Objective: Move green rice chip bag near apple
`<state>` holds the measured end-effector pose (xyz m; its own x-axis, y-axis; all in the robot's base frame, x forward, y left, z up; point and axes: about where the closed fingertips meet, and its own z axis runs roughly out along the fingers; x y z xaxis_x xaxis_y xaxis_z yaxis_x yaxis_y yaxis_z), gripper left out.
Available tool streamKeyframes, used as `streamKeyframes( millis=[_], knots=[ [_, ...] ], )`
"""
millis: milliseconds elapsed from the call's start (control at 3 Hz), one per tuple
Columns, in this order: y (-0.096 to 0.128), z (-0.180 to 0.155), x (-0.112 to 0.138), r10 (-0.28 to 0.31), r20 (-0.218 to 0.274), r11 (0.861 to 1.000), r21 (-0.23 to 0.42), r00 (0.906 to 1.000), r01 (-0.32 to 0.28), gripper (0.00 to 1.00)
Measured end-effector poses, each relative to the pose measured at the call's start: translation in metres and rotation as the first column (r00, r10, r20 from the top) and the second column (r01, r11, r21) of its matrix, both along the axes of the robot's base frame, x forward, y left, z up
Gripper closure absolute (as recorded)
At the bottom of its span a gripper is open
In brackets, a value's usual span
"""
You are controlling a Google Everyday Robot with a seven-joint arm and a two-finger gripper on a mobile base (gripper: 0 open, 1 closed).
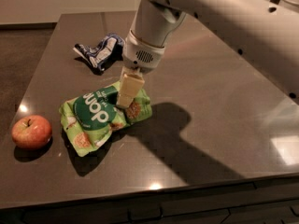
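Observation:
The green rice chip bag (96, 118) is lime green with a dark green circle and white lettering. It hangs tilted just above the dark table, its left end low. My gripper (125, 101) comes down from the white arm and is opening at the bag's upper right edge. The apple (31, 131), red with yellowish patches, sits on the table near its left edge, a short way left of the bag and apart from it.
A crumpled blue-and-white bag (99, 50) lies at the back of the table (219, 125), behind the green bag. The white arm (224, 17) reaches in from the upper right. The table's front edge is close below.

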<state>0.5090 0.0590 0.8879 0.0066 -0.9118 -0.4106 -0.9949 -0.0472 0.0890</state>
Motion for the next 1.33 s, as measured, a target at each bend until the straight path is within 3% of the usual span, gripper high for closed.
streamKeyframes(
  millis=[667,1000,1333],
  knots=[
    [0.0033,0.0004,0.0001,0.001,0.006,1.0,0.004,1.0,-0.001,0.13],
    [0.0047,0.0006,0.0001,0.001,0.009,1.0,0.006,1.0,-0.002,0.0],
    [0.0047,0.0006,0.0001,0.002,0.009,1.0,0.006,1.0,-0.002,0.0]
  ],
)
